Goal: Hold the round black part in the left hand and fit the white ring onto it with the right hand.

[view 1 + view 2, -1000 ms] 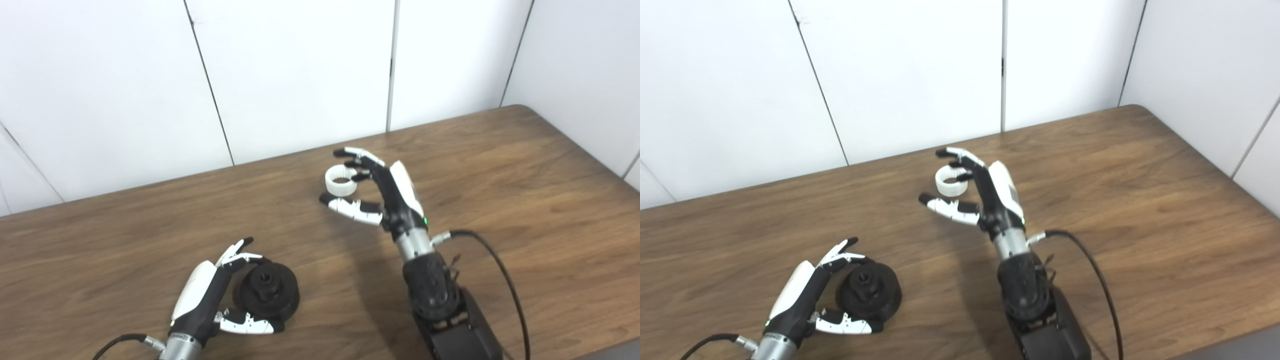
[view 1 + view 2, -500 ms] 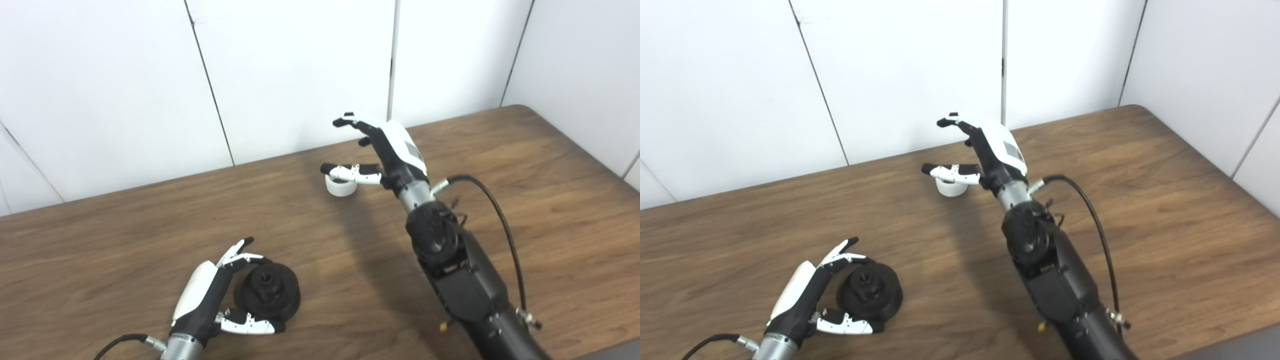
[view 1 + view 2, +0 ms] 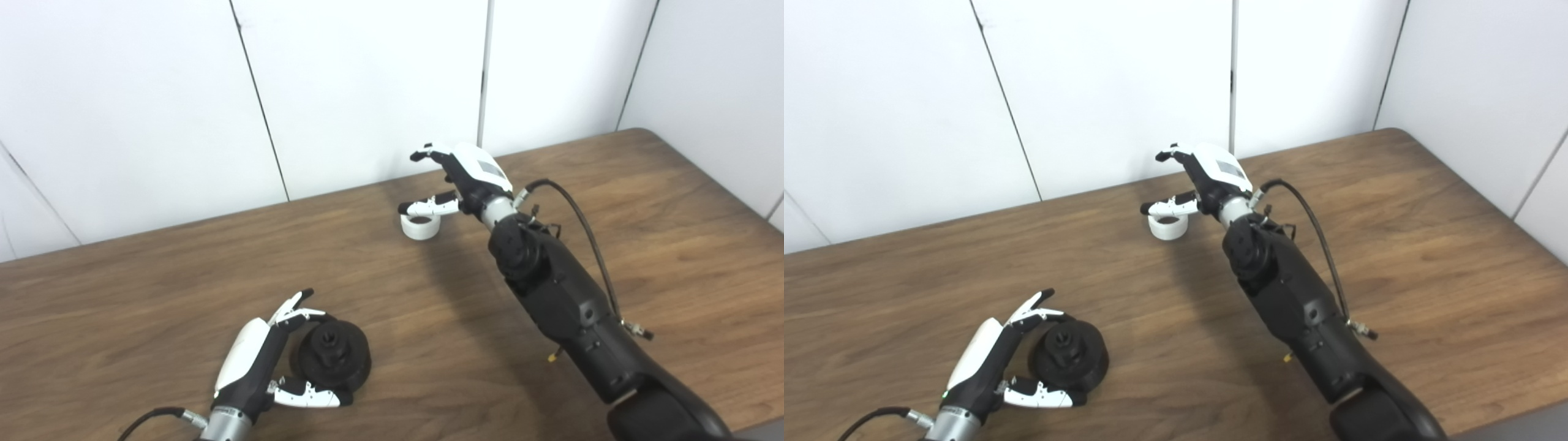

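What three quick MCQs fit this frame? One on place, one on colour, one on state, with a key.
1. Where does the white ring sit?
A. On the table, far side, under the right hand's thumb
B. Already on the black part
C. In the left hand

2. What colour is the round part by the left hand?
A. White
B. Black
C. Red

3. How is the right hand now?
A. Closed on the ring and lifting it
C. Flat on the table, away from the ring
B. Fingers apart above the ring, holding nothing

Key: 1 A, the ring stands on the wooden table with the thumb across its top. 2 B, it is black, cupped by the left hand. 3 B, the fingers arch over the ring with a gap showing.
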